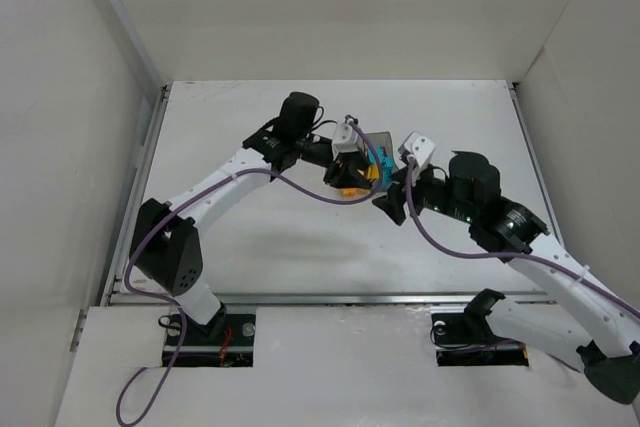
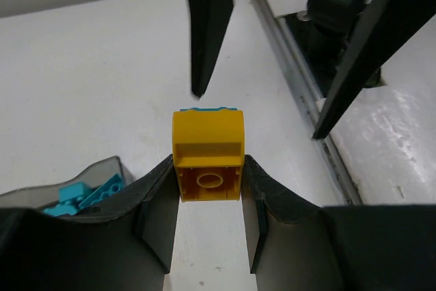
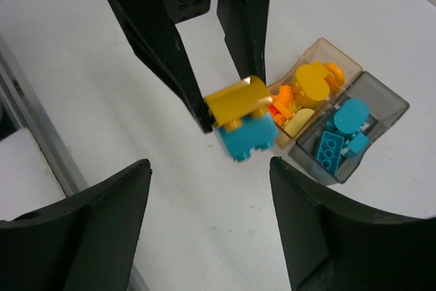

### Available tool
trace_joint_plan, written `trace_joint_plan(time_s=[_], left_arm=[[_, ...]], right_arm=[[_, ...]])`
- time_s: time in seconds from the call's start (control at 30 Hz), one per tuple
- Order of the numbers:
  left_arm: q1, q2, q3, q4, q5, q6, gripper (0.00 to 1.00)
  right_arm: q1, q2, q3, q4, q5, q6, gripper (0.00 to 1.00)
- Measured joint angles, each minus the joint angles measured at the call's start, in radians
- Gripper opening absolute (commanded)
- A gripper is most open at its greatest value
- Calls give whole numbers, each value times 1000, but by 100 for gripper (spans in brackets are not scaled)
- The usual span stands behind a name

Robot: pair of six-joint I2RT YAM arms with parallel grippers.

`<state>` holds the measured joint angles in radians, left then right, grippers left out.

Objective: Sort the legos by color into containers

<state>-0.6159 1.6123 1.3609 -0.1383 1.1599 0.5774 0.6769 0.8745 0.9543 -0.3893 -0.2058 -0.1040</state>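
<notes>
My left gripper (image 2: 208, 163) is shut on a yellow lego (image 2: 208, 148) and holds it above the table. A teal lego (image 3: 248, 140) is stuck to the yellow lego's (image 3: 237, 100) far end. My right gripper (image 3: 210, 165) stands open facing this pair, a little short of it, with nothing between its fingers. The containers sit on the table, well below the pair. The amber bin (image 3: 344, 56) holds orange and yellow legos. The grey bin (image 3: 378, 141) holds teal legos (image 2: 85, 194). In the top view both grippers meet near the containers (image 1: 381, 144) at mid-table.
White walls enclose the table on the left, right and back. A metal rail (image 2: 306, 107) runs along the table's near edge. Cables trail from both arms.
</notes>
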Motion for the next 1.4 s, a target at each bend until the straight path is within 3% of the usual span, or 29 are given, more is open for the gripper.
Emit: trace_joint_plan(time_s=[0.5, 0.53, 0.57, 0.6, 0.7, 0.77, 0.83, 1.1, 1.4], left_arm=[[17, -2, 2, -122, 58, 66, 0], [20, -2, 2, -122, 56, 61, 0], [23, -2, 2, -121, 42, 59, 0], [29, -2, 2, -121, 36, 57, 0], [37, -2, 2, -114, 24, 57, 0], [37, -2, 2, -113, 20, 55, 0], [34, -2, 2, -100, 23, 51, 0], [34, -2, 3, -77, 37, 43, 0], [5, -5, 3, -45, 209, 71, 0]], right_arm=[[-2, 137, 31, 24, -44, -141, 31], [-3, 145, 37, 20, -48, -145, 20], [-3, 151, 42, 15, -53, -148, 0], [-3, 156, 48, 6, -58, -151, 0], [-4, 175, 57, -5, -68, -147, 1], [-6, 180, 57, -5, -71, -142, 49], [-5, 185, 57, 2, -86, -135, 66], [-3, 181, 57, 16, -95, -133, 69], [7, 185, 53, 87, -106, -159, 71]])
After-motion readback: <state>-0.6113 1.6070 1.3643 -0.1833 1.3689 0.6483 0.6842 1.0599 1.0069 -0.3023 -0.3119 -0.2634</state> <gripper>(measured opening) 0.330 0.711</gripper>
